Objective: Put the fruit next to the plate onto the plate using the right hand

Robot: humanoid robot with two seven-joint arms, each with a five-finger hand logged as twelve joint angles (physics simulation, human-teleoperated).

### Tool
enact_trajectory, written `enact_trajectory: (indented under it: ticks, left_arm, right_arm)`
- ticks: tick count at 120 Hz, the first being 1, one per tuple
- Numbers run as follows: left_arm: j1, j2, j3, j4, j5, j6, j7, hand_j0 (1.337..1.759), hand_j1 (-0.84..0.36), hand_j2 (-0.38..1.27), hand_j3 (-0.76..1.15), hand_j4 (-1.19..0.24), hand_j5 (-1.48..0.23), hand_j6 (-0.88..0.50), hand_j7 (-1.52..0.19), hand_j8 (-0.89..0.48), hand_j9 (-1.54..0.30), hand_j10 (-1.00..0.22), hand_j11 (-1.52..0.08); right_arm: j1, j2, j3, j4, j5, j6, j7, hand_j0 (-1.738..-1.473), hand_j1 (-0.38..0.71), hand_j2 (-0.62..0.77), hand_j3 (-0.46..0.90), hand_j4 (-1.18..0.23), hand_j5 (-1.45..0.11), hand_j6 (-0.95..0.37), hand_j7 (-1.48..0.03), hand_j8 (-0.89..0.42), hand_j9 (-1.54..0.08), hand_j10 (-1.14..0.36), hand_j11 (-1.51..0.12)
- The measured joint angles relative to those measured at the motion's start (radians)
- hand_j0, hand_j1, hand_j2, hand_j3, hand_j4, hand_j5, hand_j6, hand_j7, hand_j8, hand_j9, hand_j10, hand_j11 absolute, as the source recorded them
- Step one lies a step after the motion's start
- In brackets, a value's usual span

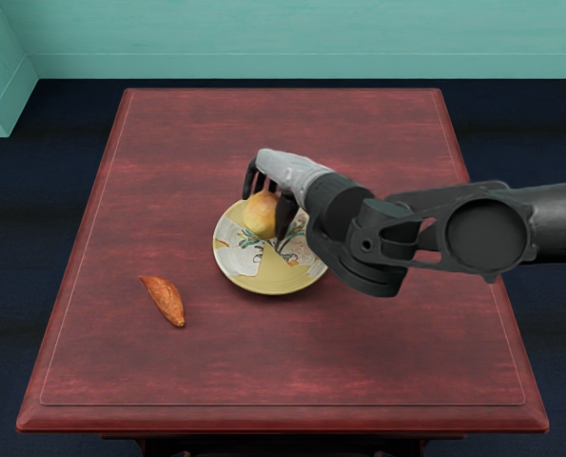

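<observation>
Over the plate [256, 276], yellow fruit [260, 211], seemingly within the curled fingers [284, 215] of the right hand [284, 177].

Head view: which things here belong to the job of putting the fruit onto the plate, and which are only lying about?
Belong to the job:
- fruit, above the plate
- plate
- right hand, fingers curled around the fruit

Only lying about:
- sweet potato, left of the plate and apart from it
- table, which only carries everything
</observation>
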Motion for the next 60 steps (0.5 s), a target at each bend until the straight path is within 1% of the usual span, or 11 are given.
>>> enact_trajectory:
  ticks: [3, 14, 26, 38, 47, 60]
  left_arm:
    - [0.000, 0.000, 0.000, 0.000, 0.000, 0.000, 0.000, 1.658, 0.34, 0.00, 0.00, -0.01, -0.01, -0.01, -0.01, -0.01, -0.01, -0.01, -0.01]
    - [0.000, 0.000, 0.000, 0.000, 0.000, 0.000, 0.000, 1.658, 0.34, 0.00, 0.00, -0.01, -0.01, -0.01, -0.01, -0.01, -0.01, -0.01, -0.01]
    - [0.000, 0.000, 0.000, 0.000, 0.000, 0.000, 0.000, 1.658, 0.34, 0.00, 0.00, -0.01, -0.01, -0.01, -0.01, -0.01, -0.01, -0.01, -0.01]
    - [0.000, 0.000, 0.000, 0.000, 0.000, 0.000, 0.000, 1.658, 0.34, 0.00, 0.00, -0.01, -0.01, -0.01, -0.01, -0.01, -0.01, -0.01, -0.01]
    - [0.000, 0.000, 0.000, 0.000, 0.000, 0.000, 0.000, 1.658, 0.34, 0.00, 0.00, -0.01, -0.01, -0.01, -0.01, -0.01, -0.01, -0.01, -0.01]
    - [0.000, 0.000, 0.000, 0.000, 0.000, 0.000, 0.000, 1.658, 0.34, 0.00, 0.00, -0.01, -0.01, -0.01, -0.01, -0.01, -0.01, -0.01, -0.01]
  right_arm:
    - [0.001, 0.002, 0.000, -0.001, -0.001, -0.001, 0.000, -1.657, 0.15, 0.32, 0.00, -0.57, -0.78, -0.47, -0.76, -0.45, -0.78, -0.57, -0.79]
    - [0.009, 0.006, 0.001, -0.001, -0.001, -0.004, 0.000, -1.658, -0.03, 0.20, 0.00, -0.37, -0.50, -0.31, -0.49, -0.29, -0.51, -0.37, -0.51]
    - [0.021, 0.007, 0.003, 0.001, -0.001, -0.005, 0.000, -1.658, -0.15, 0.13, 0.00, -0.23, -0.31, -0.19, -0.30, -0.18, -0.31, -0.23, -0.31]
    - [0.033, 0.006, 0.004, 0.010, 0.004, -0.005, 0.000, -1.658, -0.23, 0.08, 0.00, -0.14, -0.19, -0.12, -0.18, -0.11, -0.19, -0.14, -0.19]
    - [0.049, -0.008, 0.011, 0.035, 0.015, 0.004, 0.000, -1.658, -0.27, 0.05, 0.00, -0.10, -0.13, -0.08, -0.13, -0.08, -0.13, -0.10, -0.13]
    - [0.045, -0.035, 0.100, 0.078, 0.119, 0.047, 0.000, -1.658, -0.30, 0.03, 0.00, -0.06, -0.08, -0.05, -0.08, -0.05, -0.08, -0.06, -0.08]
